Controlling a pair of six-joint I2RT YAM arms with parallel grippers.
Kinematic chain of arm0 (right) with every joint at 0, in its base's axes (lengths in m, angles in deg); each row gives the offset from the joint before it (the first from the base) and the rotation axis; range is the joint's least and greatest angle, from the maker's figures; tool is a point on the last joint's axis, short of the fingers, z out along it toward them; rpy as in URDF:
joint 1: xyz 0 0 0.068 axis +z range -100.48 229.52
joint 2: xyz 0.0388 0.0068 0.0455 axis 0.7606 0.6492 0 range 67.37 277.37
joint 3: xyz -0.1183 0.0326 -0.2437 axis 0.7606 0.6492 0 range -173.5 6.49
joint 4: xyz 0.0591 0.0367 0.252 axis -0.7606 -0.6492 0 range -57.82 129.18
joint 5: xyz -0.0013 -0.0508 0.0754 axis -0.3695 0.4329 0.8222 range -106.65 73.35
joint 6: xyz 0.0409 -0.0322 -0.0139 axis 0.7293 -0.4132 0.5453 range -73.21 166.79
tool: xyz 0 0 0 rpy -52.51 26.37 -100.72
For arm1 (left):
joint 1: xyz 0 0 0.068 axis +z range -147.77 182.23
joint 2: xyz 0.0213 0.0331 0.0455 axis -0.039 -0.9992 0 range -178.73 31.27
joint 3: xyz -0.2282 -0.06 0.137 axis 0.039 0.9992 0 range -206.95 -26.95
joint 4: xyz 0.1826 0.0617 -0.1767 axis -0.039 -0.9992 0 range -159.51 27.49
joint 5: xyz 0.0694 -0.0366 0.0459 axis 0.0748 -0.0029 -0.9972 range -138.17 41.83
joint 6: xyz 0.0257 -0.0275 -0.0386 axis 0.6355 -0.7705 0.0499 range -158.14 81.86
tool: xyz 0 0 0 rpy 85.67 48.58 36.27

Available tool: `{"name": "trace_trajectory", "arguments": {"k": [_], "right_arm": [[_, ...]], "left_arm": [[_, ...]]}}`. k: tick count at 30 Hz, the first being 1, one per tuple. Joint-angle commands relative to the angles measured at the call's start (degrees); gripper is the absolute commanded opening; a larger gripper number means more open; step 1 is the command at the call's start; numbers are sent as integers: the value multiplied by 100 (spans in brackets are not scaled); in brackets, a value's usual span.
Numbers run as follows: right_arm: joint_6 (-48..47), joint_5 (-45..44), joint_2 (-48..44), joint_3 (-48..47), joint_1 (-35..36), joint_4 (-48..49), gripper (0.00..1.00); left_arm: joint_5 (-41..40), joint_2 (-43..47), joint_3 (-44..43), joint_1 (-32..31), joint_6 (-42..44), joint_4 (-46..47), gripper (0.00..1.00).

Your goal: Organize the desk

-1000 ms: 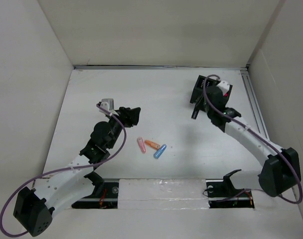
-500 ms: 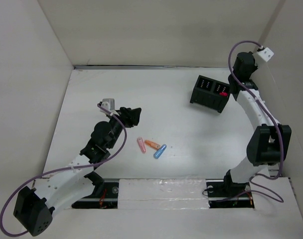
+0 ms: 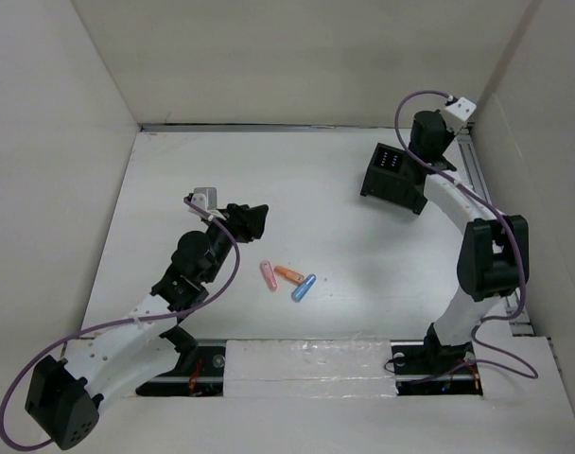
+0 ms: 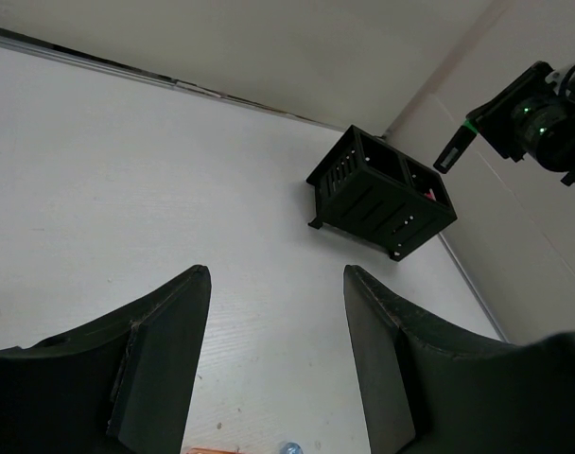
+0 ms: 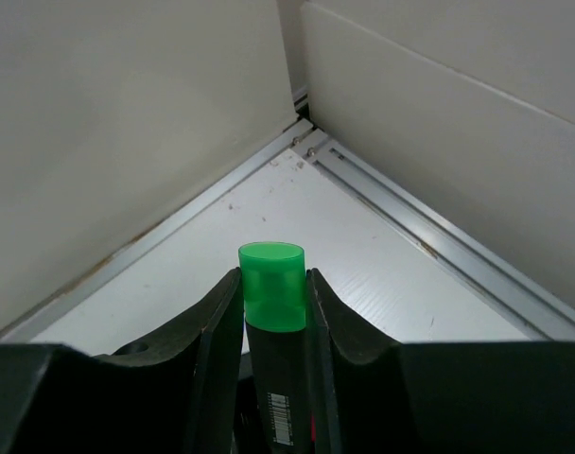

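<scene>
The white desk [image 3: 316, 208] carries a pink [image 3: 268, 275], an orange [image 3: 288, 274] and a blue highlighter [image 3: 303, 287] side by side near its middle. My left gripper [image 3: 252, 218] is open and empty, just up and left of them; in its wrist view [image 4: 276, 276] the jaws stand wide apart over bare desk. My right gripper [image 3: 418, 157] hangs above the far right side of the black two-compartment box [image 3: 392, 177]. In its wrist view it [image 5: 272, 284] is shut on a black highlighter with a green cap [image 5: 271, 263].
The black box also shows in the left wrist view [image 4: 382, 203], with something pink [image 4: 428, 195] in its right compartment. Off-white panels wall the desk on three sides. A metal rail [image 3: 481, 184] runs along the right edge.
My right arm lifted from low at the box's front and swung to the far right corner, then came back left over the box. My left arm has not moved.
</scene>
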Motion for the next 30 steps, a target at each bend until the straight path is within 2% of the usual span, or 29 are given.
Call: {"name": "trace_trajectory", "arguments": {"k": [1, 8, 9, 10, 12, 13, 15, 16, 20, 21, 22, 24, 25, 27, 30], "right_arm": [[-165, -366, 63, 186, 168, 449, 17], [440, -517, 116, 423, 370, 2, 19], [494, -517, 107, 450, 370, -51, 22], [564, -526, 37, 476, 370, -165, 32], [722, -517, -86, 607, 422, -201, 40], [740, -508, -217, 669, 422, -140, 48], [740, -420, -323, 713, 422, -192, 53], [749, -429, -376, 696, 475, -297, 59], [845, -289, -998, 819, 835, -508, 63], [907, -149, -1131, 880, 949, -570, 61], [1047, 427, -1272, 1054, 1176, -649, 49], [1109, 1185, -1615, 1327, 1458, -615, 35], [1101, 1823, -1677, 1468, 1616, -362, 11], [1031, 2355, -1678, 1741, 2161, -403, 0], [864, 2875, -1511, 1786, 2969, -912, 0]], "left_arm": [[72, 59, 5, 45, -26, 241, 54], [81, 94, 13, 45, -26, 241, 54], [81, 111, 13, 45, -18, 249, 54], [81, 120, 22, 45, -18, 249, 54], [89, 111, 22, 45, -26, 241, 54], [72, 103, 22, 45, -26, 241, 54], [63, 94, 13, 45, -18, 232, 54], [63, 94, 5, 45, -18, 214, 54], [54, 217, 31, 45, -35, 205, 54], [54, 217, 31, 45, -26, 214, 54], [54, 243, 40, 45, -44, 232, 54], [28, 217, 48, 45, -44, 232, 54], [11, 217, 48, 45, -44, 223, 54], [-77, 217, 40, 45, -53, 171, 54], [-253, 322, 75, 45, -70, 144, 54]]}}
